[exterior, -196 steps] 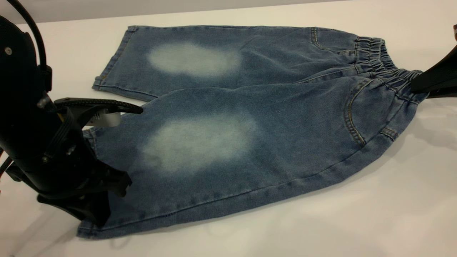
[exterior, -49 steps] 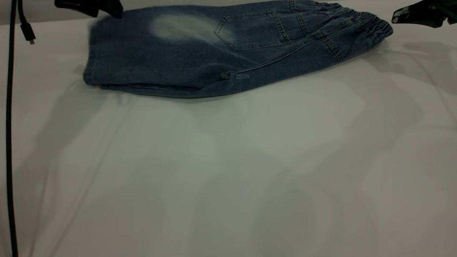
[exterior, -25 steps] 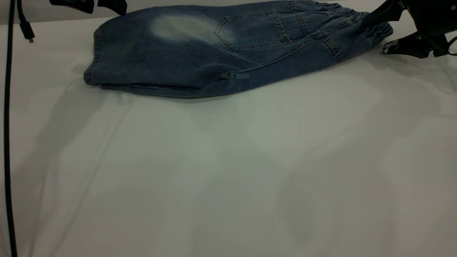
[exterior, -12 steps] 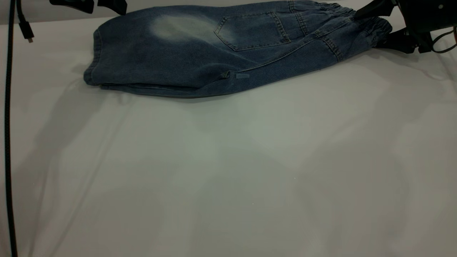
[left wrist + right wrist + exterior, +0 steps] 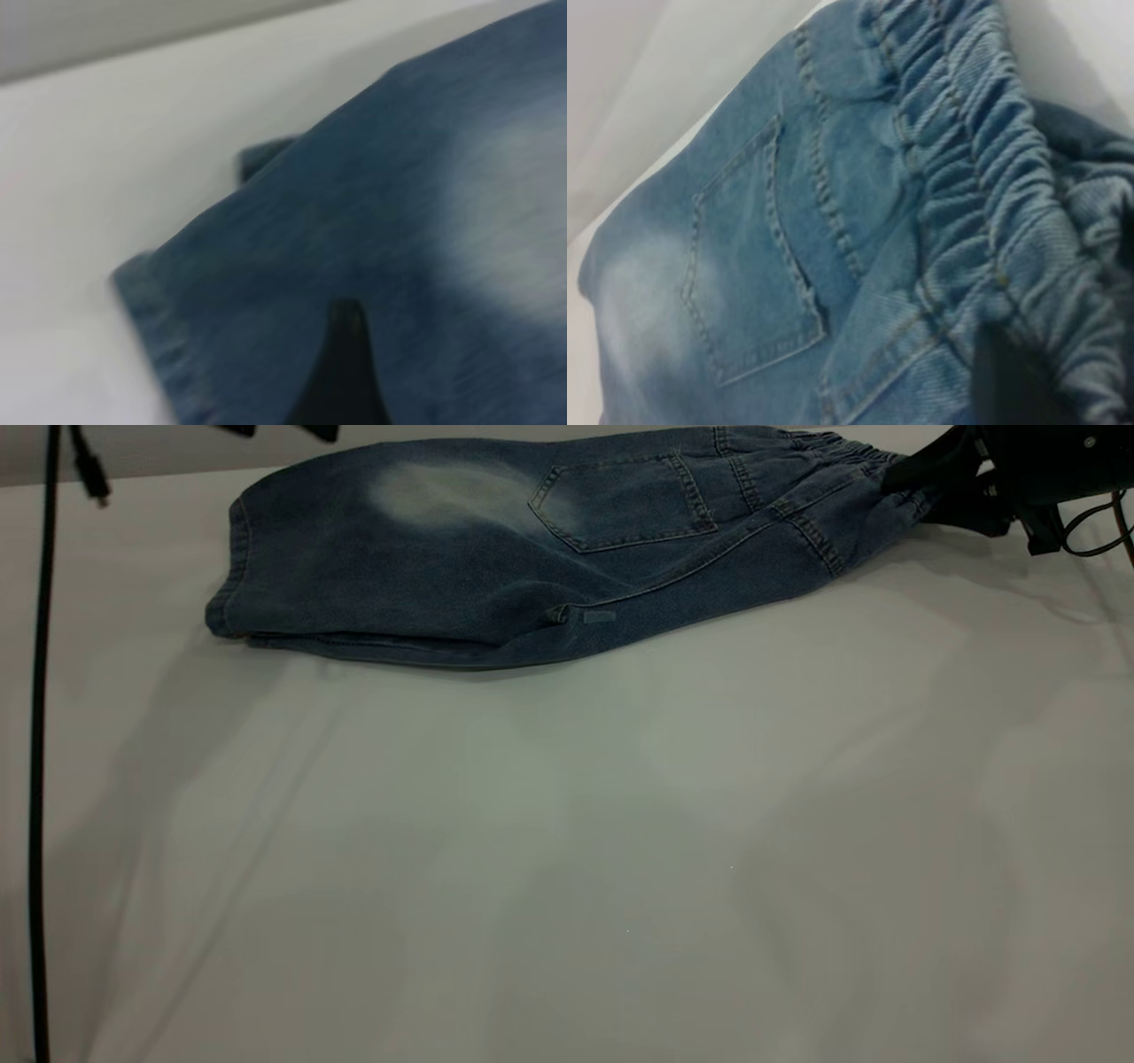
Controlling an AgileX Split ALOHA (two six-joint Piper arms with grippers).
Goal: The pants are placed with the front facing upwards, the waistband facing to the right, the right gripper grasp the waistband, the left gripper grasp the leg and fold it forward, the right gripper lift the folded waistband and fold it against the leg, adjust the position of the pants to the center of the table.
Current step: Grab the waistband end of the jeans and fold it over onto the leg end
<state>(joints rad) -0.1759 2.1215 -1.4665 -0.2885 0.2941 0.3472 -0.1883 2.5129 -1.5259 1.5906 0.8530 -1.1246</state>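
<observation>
Already the pants (image 5: 532, 549) lay folded lengthwise at the far side of the desk (image 5: 567, 850), one leg over the other, back pocket (image 5: 620, 500) facing up, so the first fold looked done. The waistband (image 5: 850, 452) pointed right, which suited the next step: lifting that end and laying it over the legs.

The right gripper (image 5: 921, 483) sat at the waistband's far right end. Its tapered jaw pressed into the gathered denim, and the fabric there looked pinched and drawn toward it, so it was probably closed on the waistband, though the exterior view hid the lower finger. In the right wrist view the ruched waistband (image 5: 992, 177) ran down the right half of the picture, with a dark finger (image 5: 1010, 381) against it.

The left gripper (image 5: 283, 430) hung just above the hem end at the far left, barely in view; its jaws were apart. Its wrist view showed one dark finger (image 5: 345, 372) over the pants (image 5: 372, 248), seemingly clear of the cloth.
</observation>
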